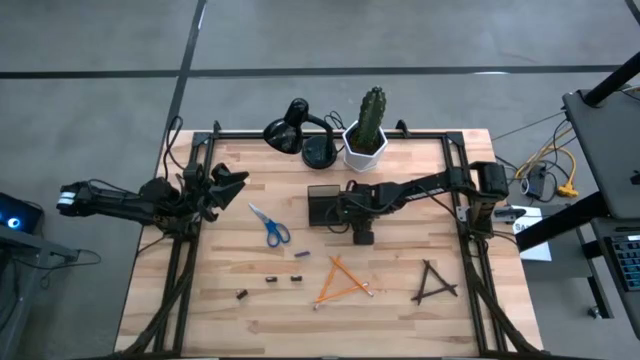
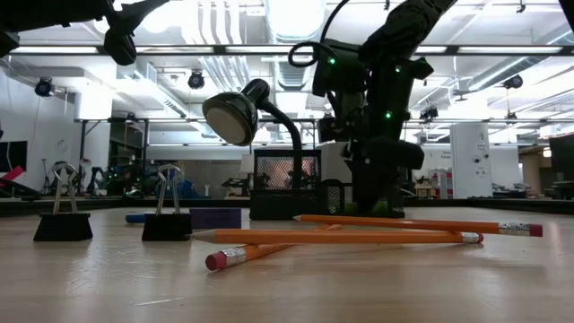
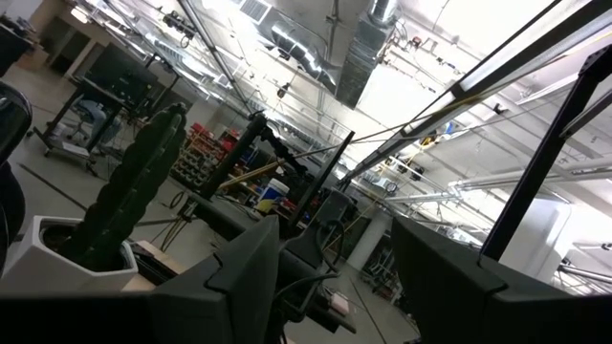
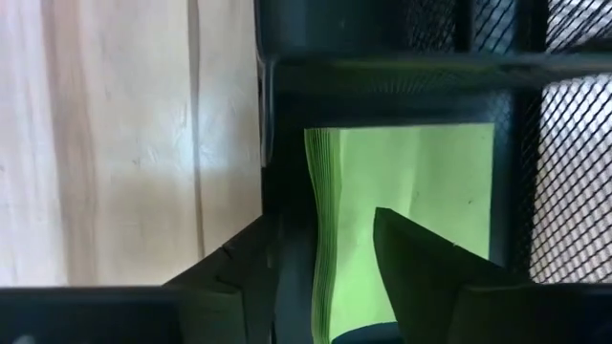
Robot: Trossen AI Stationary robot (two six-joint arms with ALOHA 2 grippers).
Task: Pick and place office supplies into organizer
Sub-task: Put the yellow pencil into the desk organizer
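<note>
Our right gripper (image 4: 330, 277) hangs over the organizer (image 1: 325, 205) near table centre, jaws spread astride the sticky pad (image 4: 411, 191) lying inside. Scissors (image 1: 270, 226) at nine o'clock, pencils (image 1: 340, 280) at six, remain. The left gripper (image 1: 228, 185) waits, spread.

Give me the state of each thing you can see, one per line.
Organizer: upright, holds the sticky pad.
Sticky pad: inside a mesh compartment.
Right gripper: open, fingers either side of the pad's edge.
Left gripper: open, raised, empty.
Scissors: closed, flat on table.
Pencils: loose, crossed on table.
Lamp: off.
</note>
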